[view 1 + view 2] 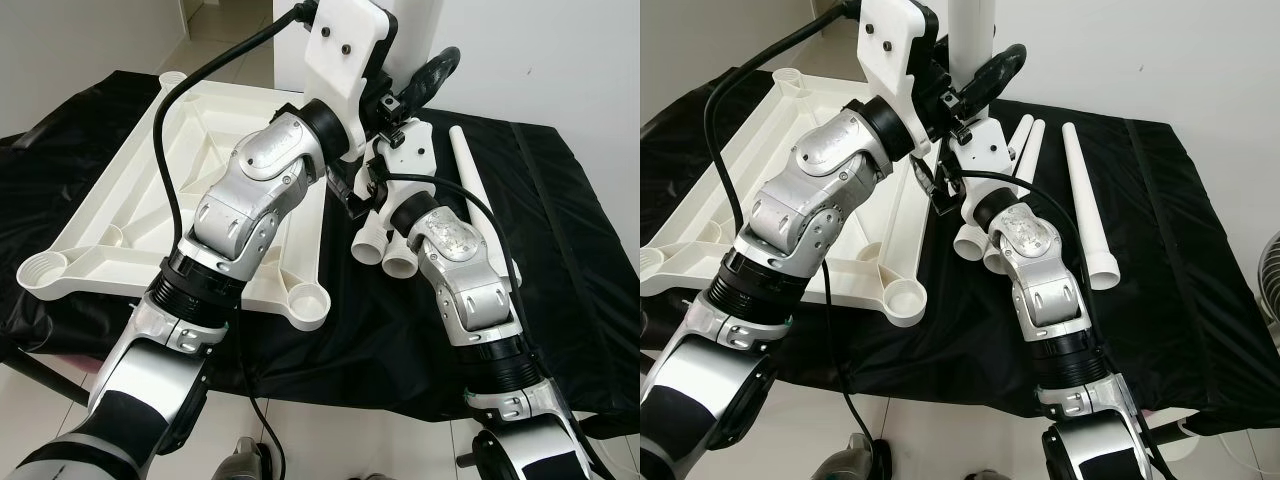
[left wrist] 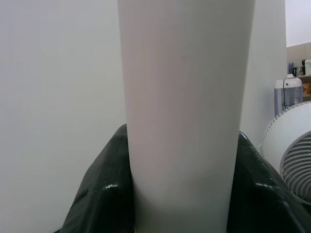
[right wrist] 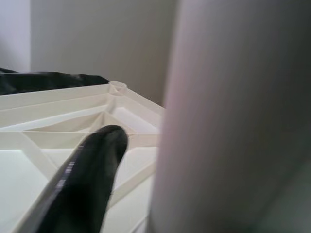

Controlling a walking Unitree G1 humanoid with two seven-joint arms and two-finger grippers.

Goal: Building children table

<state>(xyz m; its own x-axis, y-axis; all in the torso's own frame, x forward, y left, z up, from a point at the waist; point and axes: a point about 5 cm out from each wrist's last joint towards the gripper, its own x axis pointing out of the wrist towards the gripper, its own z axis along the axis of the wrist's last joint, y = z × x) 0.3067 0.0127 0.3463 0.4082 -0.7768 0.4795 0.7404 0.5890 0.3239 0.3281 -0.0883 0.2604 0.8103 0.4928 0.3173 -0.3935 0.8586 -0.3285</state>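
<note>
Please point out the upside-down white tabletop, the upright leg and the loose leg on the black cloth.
tabletop [image 1: 120,215]: left eye view, ribbed underside.
upright leg [image 1: 972,30]: right eye view, upper shaft.
loose leg [image 1: 1085,205]: right eye view, mid shaft.

One upturned tabletop, three loose legs, one upright leg

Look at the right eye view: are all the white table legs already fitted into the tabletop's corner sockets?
No: three white legs lie loose on the black cloth beside the upturned tabletop.

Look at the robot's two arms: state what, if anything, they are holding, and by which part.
A white table leg, standing upright, sits between both grippers. The left gripper and right gripper meet around its lower part; the exact finger contact is hidden.
</note>
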